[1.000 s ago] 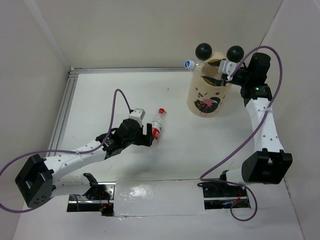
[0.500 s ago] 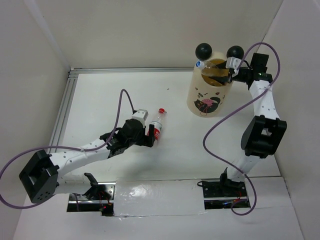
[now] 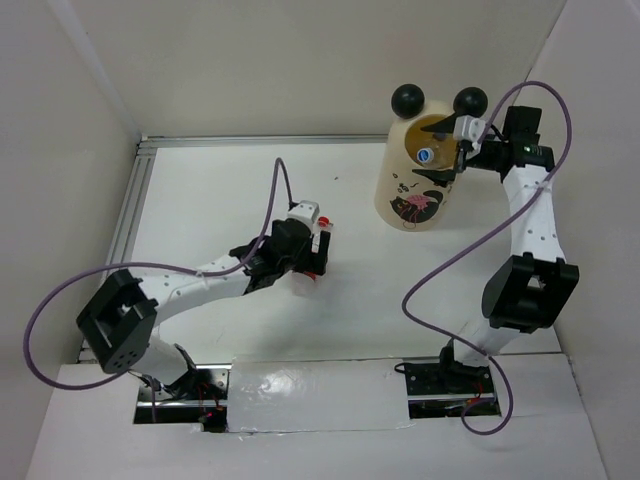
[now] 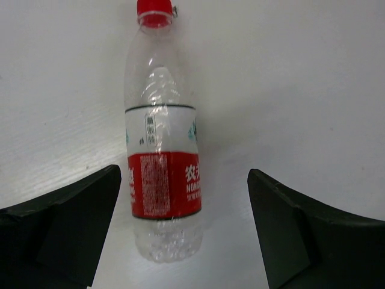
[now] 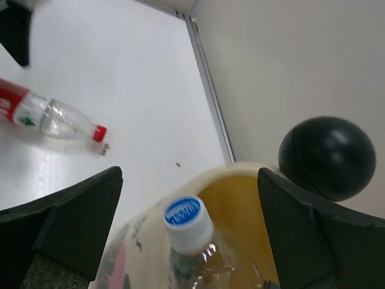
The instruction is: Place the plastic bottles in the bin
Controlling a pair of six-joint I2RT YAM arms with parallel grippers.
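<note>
The red-labelled, red-capped bottle [image 4: 162, 174] lies flat on the white table, cap pointing away. My left gripper [image 4: 183, 232] is open and straddles its lower half, with the fingers apart from it on both sides. In the top view its cap [image 3: 323, 218] and bits of its label and base show beside the left gripper [image 3: 316, 250]. The cream flamingo bin [image 3: 410, 200] stands at the back right. My right gripper [image 5: 192, 241] is open above the bin's rim [image 5: 234, 171]. A clear bottle with a blue-and-white cap [image 5: 188, 223] stands loose between the jaws inside the bin, and shows in the top view [image 3: 427, 155]. Other bottles are hidden.
Two black ball ears [image 3: 407, 99] [image 3: 471, 102] stand on the bin's far rim, one close to my right finger [image 5: 328, 156]. An aluminium rail [image 3: 135, 210] runs along the table's left and back edges. White walls close in on three sides.
My left gripper moved forward over the red-labelled bottle and now straddles it. My right gripper carried the blue-capped bottle over the bin; the bottle now sits loose in the bin's mouth.
</note>
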